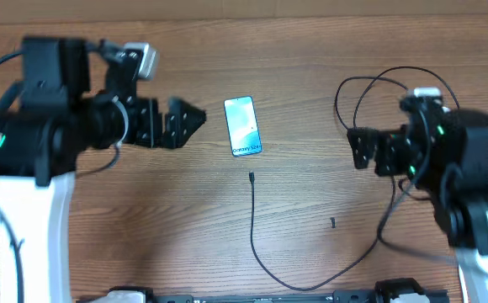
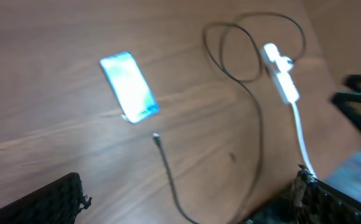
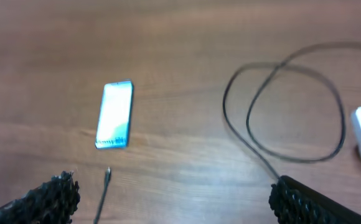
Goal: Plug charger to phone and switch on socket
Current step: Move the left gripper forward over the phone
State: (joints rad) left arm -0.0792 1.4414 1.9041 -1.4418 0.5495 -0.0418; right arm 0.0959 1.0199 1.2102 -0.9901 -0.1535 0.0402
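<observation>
My left gripper (image 1: 192,120) hangs over the table (image 1: 143,219). Its two fingers are spread wide and hold nothing. My right gripper (image 1: 355,148) is spread wide too, and empty. The phone (image 1: 243,126) lies flat between them with its lit screen facing up. The charger (image 1: 253,220) lies on the wood. Its small plug tip is near the phone's bottom edge but does not touch it. The cable bends off to my right and makes loops by the white socket (image 2: 280,79). I cannot tell how its switches are set.
</observation>
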